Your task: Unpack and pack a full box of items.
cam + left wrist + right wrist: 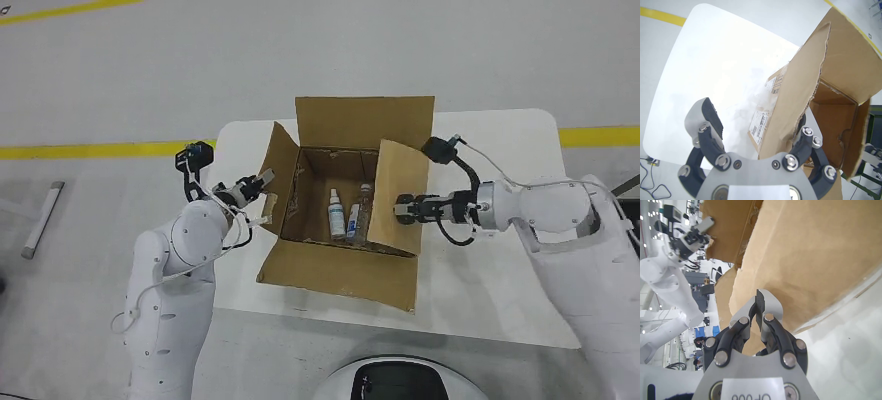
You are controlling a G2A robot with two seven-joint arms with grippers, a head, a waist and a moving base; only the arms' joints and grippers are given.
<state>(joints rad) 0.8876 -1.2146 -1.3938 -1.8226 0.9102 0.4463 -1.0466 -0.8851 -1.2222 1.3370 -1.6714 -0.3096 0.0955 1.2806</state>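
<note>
An open cardboard box [340, 265] stands in the middle of the white table [500, 290] with all flaps but the front one raised. Inside lie a white spray bottle [336, 213], a smaller bottle with a blue label [352, 220] and a clear bottle [364, 204]. My left gripper [262, 185] is open and straddles the torn left flap [800, 81]; one finger [711, 115] is outside the flap, the other is half hidden behind it. My right gripper [402, 210] [757, 307] is shut, with its tips against the outer face of the right flap [806, 256]; nothing shows between its pads.
The box's front flap [345, 275] hangs out toward the table's near edge and the back flap [365, 122] stands upright. Bare table surface lies to the left [706, 66] and right of the box. A yellow floor line [90, 150] runs behind the table.
</note>
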